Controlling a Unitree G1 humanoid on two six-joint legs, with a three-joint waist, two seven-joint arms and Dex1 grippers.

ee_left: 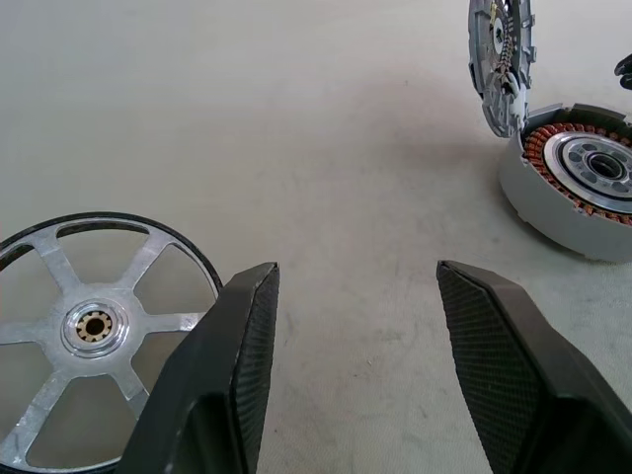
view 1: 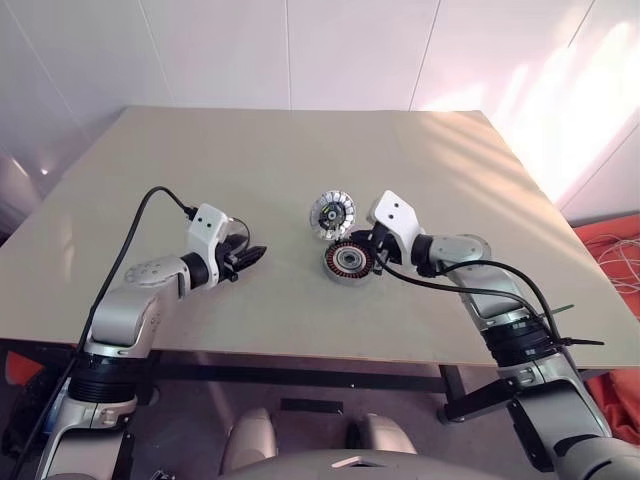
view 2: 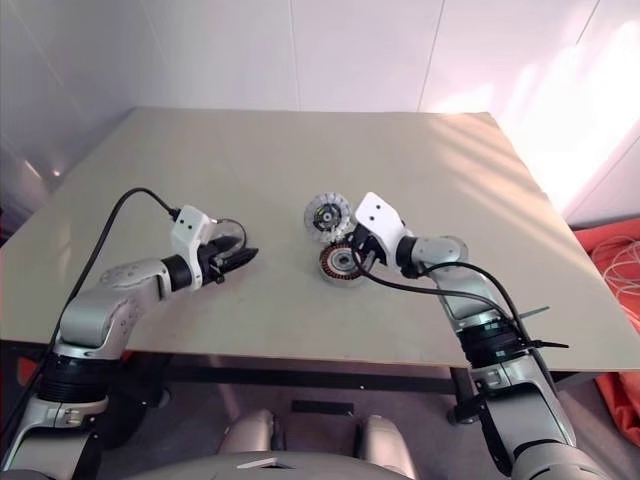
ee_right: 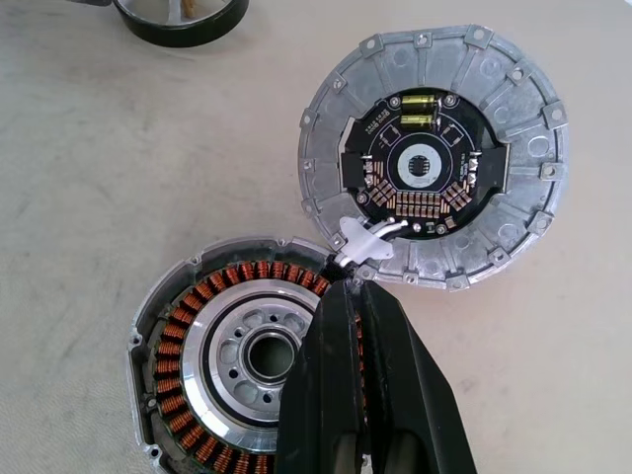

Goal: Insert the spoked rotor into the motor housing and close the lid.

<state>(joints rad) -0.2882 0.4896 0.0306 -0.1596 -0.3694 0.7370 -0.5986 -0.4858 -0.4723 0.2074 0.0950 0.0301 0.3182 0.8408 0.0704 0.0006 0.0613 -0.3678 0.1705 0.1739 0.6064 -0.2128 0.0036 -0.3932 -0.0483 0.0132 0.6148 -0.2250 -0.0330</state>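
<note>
Black right fingers pressed together over the motor housing; left fingers parted, empty (spoked rotor beside them).

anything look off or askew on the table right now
Yes: a round silver cover with a circuit board stands tipped up on edge beside the motor housing, leaning at its rim and joined by a white connector, rather than lying flat.

Silver-grey arm shells are showing at lower left and lower right of the head views, with black ribbed bands at the joints. White camera boxes are sitting on both wrists. Black cables are looping from each box. The left gripper and right gripper are showing black textured fingers.
</note>
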